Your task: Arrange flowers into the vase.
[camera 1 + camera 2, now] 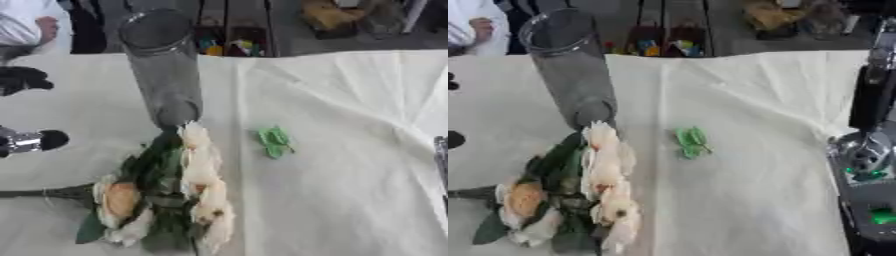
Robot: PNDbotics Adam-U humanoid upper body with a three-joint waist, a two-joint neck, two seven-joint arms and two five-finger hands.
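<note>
Worktop (350,100) under cream cloth. Left hand (22,79) at left edge, fingers' state unclear; right hand at right edge. Glass vase (162,65) right of it; flower bunch (175,190) lying below-right. Flowers light, floppy, petals delicate: take by stems (44,193).

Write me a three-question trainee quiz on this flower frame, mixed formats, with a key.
1. True or false: the vase already holds the flowers.
2. The loose green leaves lie: A) inside the vase, B) on the cloth right of the flowers, C) on top of the blooms.
3. Fill in: the flowers lie on the cloth with their blooms just in front of the vase's ____.

Key: 1 false; 2 B; 3 base.
</note>
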